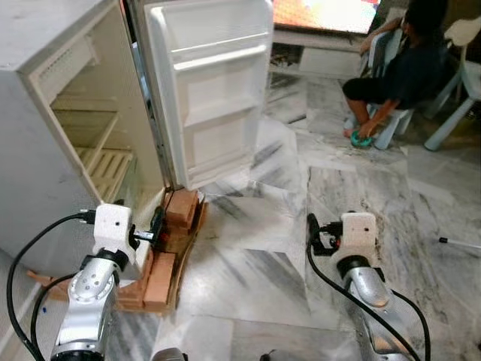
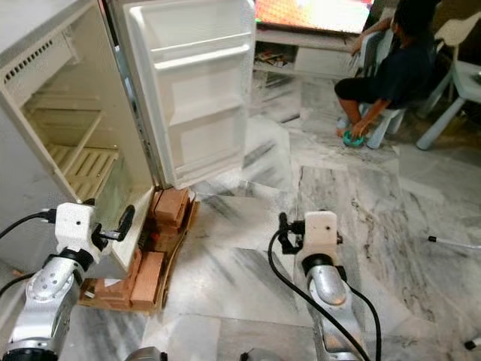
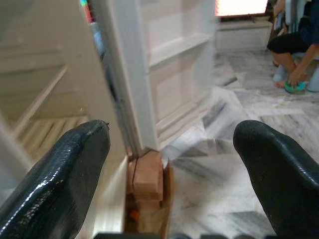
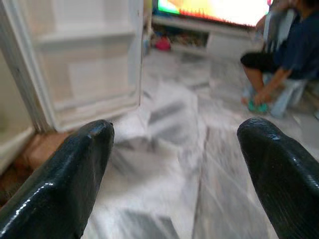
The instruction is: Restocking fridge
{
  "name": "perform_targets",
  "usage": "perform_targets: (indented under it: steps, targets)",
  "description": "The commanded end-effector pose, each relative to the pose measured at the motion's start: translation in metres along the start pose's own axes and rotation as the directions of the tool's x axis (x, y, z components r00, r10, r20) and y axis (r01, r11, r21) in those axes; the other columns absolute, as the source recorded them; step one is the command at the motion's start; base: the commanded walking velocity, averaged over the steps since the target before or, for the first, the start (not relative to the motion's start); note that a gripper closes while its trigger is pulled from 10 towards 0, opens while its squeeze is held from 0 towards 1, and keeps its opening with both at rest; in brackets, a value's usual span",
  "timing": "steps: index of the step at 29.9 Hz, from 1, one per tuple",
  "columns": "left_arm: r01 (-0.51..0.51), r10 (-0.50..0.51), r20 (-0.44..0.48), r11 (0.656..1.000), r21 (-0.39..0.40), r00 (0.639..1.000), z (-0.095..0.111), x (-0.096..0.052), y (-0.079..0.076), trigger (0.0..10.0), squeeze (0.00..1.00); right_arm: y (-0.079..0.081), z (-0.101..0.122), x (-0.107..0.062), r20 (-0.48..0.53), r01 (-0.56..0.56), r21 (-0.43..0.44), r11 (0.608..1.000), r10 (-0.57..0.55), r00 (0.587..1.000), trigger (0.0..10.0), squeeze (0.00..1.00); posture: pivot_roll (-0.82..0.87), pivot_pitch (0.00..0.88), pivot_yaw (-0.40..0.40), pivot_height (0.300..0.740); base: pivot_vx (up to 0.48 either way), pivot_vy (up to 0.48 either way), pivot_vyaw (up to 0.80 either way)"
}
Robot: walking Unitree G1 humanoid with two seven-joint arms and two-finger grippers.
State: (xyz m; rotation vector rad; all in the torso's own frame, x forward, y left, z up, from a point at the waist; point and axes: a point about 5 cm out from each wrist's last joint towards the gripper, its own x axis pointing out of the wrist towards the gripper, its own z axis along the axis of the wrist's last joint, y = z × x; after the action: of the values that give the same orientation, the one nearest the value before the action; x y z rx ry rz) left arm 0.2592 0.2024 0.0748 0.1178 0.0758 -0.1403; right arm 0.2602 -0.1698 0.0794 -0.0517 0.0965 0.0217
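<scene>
A small white fridge (image 1: 30, 150) stands at the left with its door (image 1: 218, 98) swung wide. The shelves inside (image 1: 105, 169) and the door racks (image 3: 179, 47) hold nothing. My left gripper (image 1: 155, 226) is held low in front of the fridge's bottom corner, near the door hinge. In the left wrist view its fingers (image 3: 65, 169) are spread wide with nothing between them. My right gripper (image 1: 312, 228) hovers over the marble floor to the right of the door. It is open and empty too, fingers (image 4: 70, 169) far apart.
The fridge rests on red bricks (image 1: 180, 210) and a wooden board (image 1: 161, 289). A person (image 1: 409, 68) sits on a white plastic chair (image 1: 462, 83) at the back right, one hand on a teal object (image 1: 362, 138). A lit screen (image 1: 323, 13) is behind. A thin rod (image 1: 458, 243) lies far right.
</scene>
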Motion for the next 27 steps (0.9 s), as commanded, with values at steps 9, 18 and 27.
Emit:
perform_targets:
  steps: [9,18,27]
  targets:
    - [0.079,-0.079,-0.046,0.997,-0.021,0.996,-0.005,0.000,-0.014,10.0,0.00,-0.005,0.009,0.005,0.039,0.026,0.020,0.999,-0.027,0.999,10.0,0.00,0.01,0.013,-0.024,0.740,0.433,-0.060,-0.48]
    - [0.115,-0.117,-0.104,0.993,-0.029,0.988,-0.016,-0.015,-0.003,10.0,0.00,-0.005,0.012,0.006,0.060,0.048,0.017,0.999,-0.049,0.997,10.0,0.00,0.01,0.011,-0.024,0.740,0.458,0.000,-0.80]
    - [0.061,-0.066,-0.050,0.993,-0.104,0.997,-0.004,-0.010,-0.012,10.0,0.00,-0.005,0.013,0.006,0.069,0.047,0.015,0.999,-0.048,0.996,10.0,0.00,0.01,0.014,-0.032,0.740,0.480,0.000,-0.80]
